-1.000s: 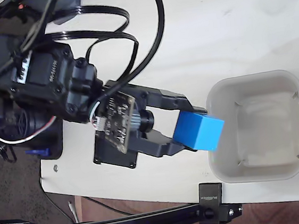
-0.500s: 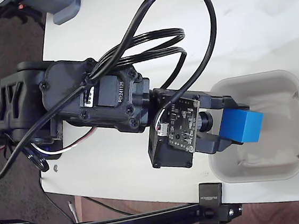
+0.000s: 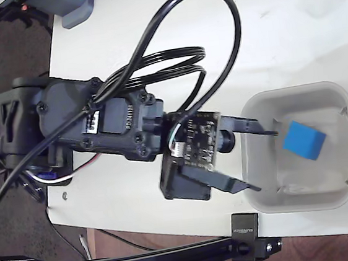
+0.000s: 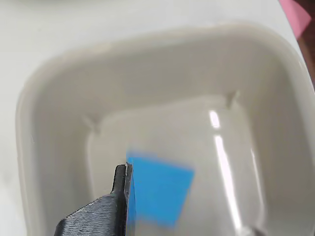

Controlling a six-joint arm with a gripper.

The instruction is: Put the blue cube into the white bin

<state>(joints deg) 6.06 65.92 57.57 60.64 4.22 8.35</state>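
Looking down from the fixed view, your gripper point(image 3: 264, 159) hangs over the near wall of the white bin point(image 3: 304, 201) with its jaws spread wide and nothing between them. The blue cube point(image 3: 304, 140) sits just past the fingertips, inside the bin and clear of both fingers point(image 3: 253, 127). In the wrist view it shows as a blurred blue patch point(image 4: 158, 189) (possibly mid-drop, hard to say) right beside the one dark finger that's in shot, over the bin floor. So by my read the main job is done: cube released, cube in the tub. What's left for you is only pulling the arm back out from over the rim without catching it. The bin holds nothing else that you can make out beyond the cube.
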